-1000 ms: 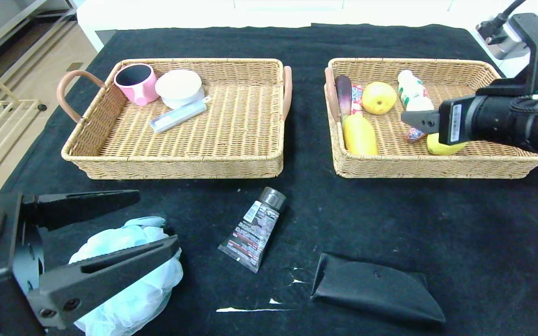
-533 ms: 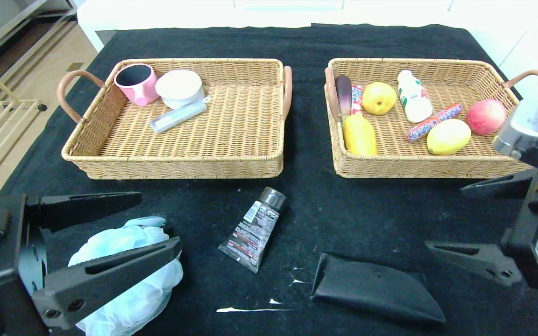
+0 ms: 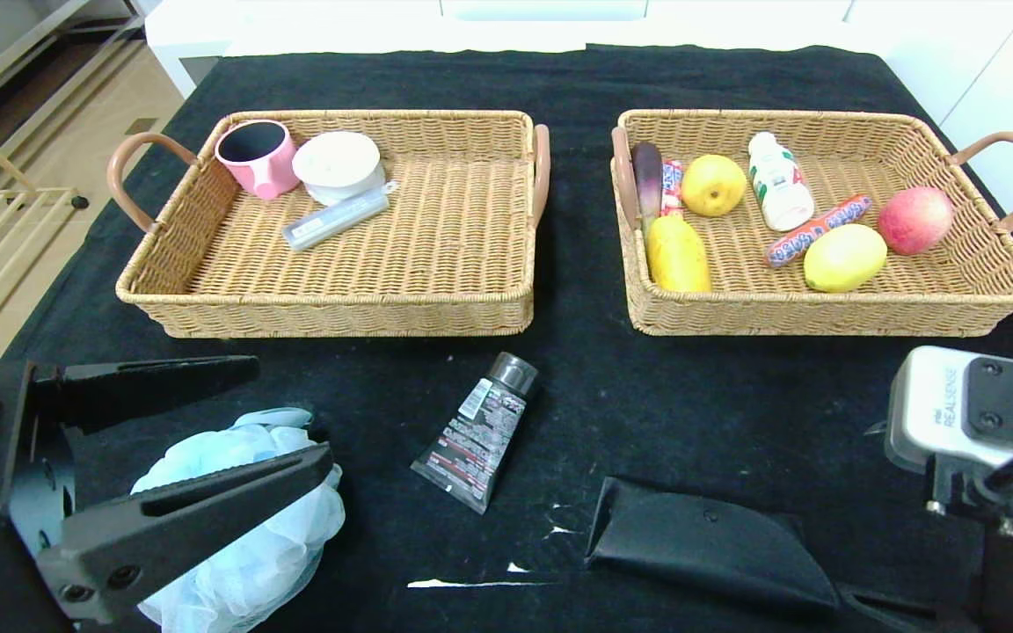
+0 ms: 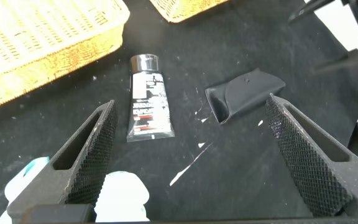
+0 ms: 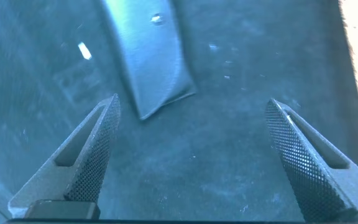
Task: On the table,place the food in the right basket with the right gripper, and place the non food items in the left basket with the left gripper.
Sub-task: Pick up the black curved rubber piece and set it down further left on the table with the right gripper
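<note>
Left claw (image 3: 199, 440) wide open over pale blue bath pouf (image 3: 243, 527), near left on bench (image 3: 735, 396). Soft, light, compressible; best pinched through the bunched middle. Right claw (image 5: 191, 162) wide, empty.

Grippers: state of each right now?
Left gripper: open, empty, above pale blue mesh bath pouf.
Right gripper: open, empty, near flat black pouch.

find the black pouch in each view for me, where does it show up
Head view: black pouch lies on the cloth near the front edge, right of the tube.
Left wrist view: pouch lies beyond the open fingers, beside the same tube.
Right wrist view: pouch lies ahead of the open fingers; the tube is not in it.
Shared landmark: the pouch's small snap.
</note>
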Available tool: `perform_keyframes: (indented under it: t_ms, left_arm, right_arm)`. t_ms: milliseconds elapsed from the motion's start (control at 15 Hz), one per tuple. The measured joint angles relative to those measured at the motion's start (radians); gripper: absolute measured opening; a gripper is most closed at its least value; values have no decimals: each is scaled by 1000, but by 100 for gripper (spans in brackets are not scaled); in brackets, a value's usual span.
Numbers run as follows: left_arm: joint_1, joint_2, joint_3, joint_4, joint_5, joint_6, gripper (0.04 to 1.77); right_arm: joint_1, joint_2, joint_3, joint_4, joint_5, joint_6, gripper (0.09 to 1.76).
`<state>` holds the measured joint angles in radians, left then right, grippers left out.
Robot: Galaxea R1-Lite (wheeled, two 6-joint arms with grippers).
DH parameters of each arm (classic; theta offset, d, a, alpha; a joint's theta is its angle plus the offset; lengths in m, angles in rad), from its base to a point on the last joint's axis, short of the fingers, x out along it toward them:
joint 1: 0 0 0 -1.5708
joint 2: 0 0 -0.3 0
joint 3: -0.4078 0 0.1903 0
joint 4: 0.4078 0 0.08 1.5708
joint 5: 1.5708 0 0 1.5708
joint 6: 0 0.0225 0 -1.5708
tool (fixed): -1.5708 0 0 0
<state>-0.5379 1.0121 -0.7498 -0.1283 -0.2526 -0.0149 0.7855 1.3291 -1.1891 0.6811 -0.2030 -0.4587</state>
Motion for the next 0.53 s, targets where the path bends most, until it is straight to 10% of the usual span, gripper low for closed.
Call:
perform_keyframes:
  t_ms: [533]
  left_arm:
    - [-4, -19, -3, -1, 0, 3, 172]
  right_arm:
    - [100, 112, 13, 35, -84, -26, 170]
